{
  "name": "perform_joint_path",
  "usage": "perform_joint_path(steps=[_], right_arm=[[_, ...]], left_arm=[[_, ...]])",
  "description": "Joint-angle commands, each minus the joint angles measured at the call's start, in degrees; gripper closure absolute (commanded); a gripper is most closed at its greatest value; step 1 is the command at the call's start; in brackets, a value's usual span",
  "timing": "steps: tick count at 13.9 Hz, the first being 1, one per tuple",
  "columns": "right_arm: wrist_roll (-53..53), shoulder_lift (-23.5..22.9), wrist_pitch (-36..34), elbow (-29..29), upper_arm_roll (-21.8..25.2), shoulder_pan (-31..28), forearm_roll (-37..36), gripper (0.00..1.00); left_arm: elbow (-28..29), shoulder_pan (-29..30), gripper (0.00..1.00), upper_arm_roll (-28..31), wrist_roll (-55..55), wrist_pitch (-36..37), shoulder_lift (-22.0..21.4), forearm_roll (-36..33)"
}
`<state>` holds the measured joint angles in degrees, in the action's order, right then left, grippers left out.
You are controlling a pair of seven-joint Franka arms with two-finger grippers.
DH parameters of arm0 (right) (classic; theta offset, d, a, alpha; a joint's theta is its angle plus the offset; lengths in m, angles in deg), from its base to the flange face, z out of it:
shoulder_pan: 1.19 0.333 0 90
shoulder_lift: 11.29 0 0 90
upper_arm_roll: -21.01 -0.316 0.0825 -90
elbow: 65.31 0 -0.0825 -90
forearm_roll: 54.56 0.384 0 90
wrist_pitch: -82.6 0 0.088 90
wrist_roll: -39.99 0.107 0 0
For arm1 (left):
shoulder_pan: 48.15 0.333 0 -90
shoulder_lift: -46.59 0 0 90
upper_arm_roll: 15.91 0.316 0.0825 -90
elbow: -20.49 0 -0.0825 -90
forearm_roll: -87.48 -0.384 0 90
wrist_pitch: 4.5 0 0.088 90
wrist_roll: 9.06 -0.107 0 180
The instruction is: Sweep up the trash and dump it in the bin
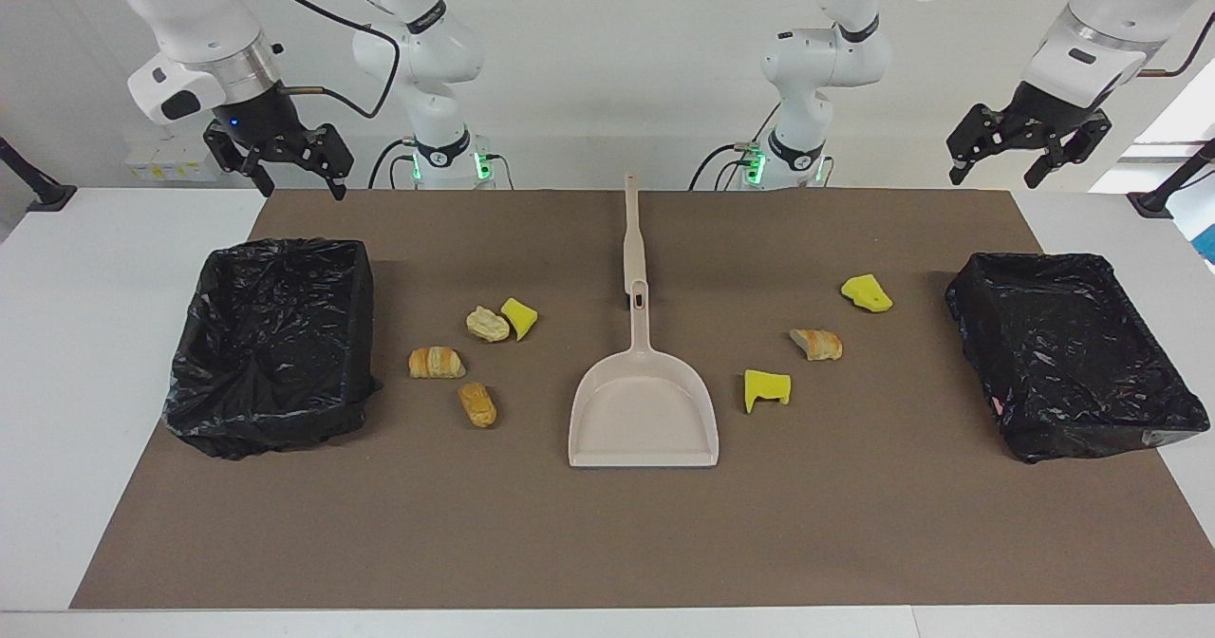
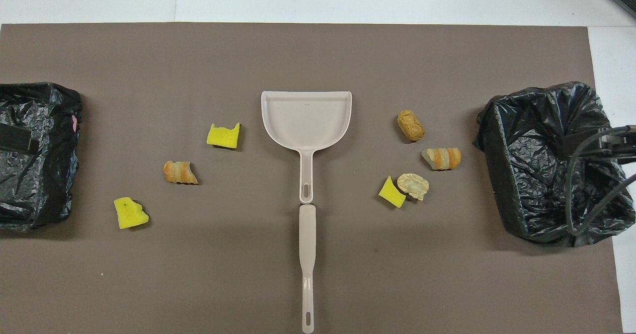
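Note:
Several pieces of trash lie on the brown mat. Three tan bits (image 1: pixel 437 363) (image 2: pixel 410 125) and a yellow chunk (image 1: pixel 519 317) are toward the right arm's end. Two yellow chunks (image 1: pixel 767 388) (image 2: pixel 130 212) and a tan bit (image 1: pixel 816 344) are toward the left arm's end. One black-lined bin (image 1: pixel 266 424) (image 2: pixel 502 175) stands at the right arm's end, and a second bin (image 1: pixel 1092 434) at the left arm's end. My right gripper (image 1: pixel 299 182) hangs open over the mat's edge by its bin. My left gripper (image 1: pixel 995 179) hangs open by the mat's corner. Both hold nothing.
A beige dustpan (image 1: pixel 644 410) (image 2: pixel 305 115) lies mid-mat, its mouth away from the robots. A beige brush (image 1: pixel 633 239) (image 2: pixel 307 264) lies in line with its handle, nearer to the robots. White table (image 1: pixel 85 334) surrounds the mat.

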<state>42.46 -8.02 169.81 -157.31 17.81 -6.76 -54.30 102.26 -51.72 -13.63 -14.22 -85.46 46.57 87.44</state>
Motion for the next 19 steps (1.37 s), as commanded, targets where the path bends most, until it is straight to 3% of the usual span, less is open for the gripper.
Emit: perform_joint_path(steps=[1,19], right_arm=[[0.3,1.7,-0.5,-1.6,-0.3,0.0,-0.4,0.00],[0.3,1.4,0.0,-1.3,-0.1,-0.8,-1.1,0.00]], left_arm=[[-2.0,-1.4,0.00,0.5,1.6,0.5,0.4,-0.4],[-1.6,-1.1,0.00,1.1,1.3,-0.2,-1.2,-0.8]])
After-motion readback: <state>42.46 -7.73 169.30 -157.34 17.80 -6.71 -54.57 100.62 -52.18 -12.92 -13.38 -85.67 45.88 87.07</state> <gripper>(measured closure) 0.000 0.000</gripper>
